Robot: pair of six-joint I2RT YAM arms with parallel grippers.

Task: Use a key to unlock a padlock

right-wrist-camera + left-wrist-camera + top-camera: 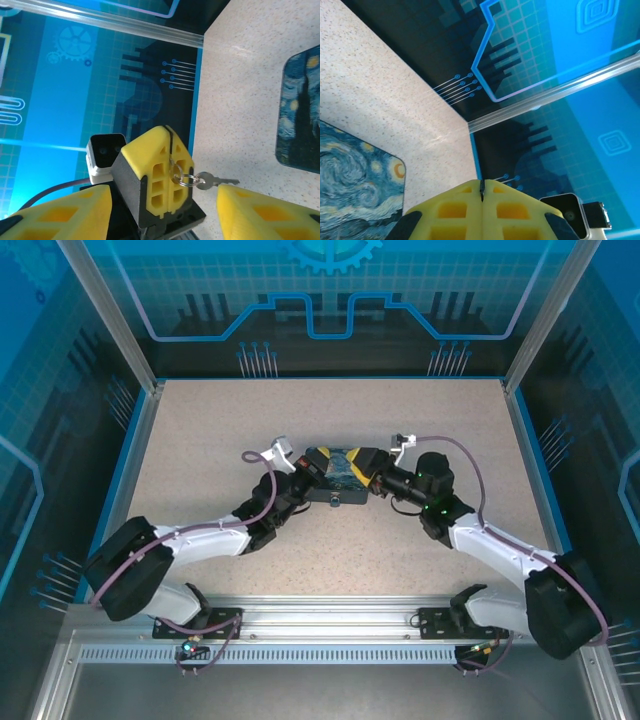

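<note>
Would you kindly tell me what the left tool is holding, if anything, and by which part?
The left tool is shut on the ring of the key; the key itself sticks out free to the side.

The left gripper's fingers (157,170) are pressed together on the ring (179,176) of the key (216,181), which sticks out sideways over the speckled surface (235,100). The right gripper's fingers (265,212) stand wide apart, one on each side of the key. A star-painted box (300,105) lies beyond the key.
</note>
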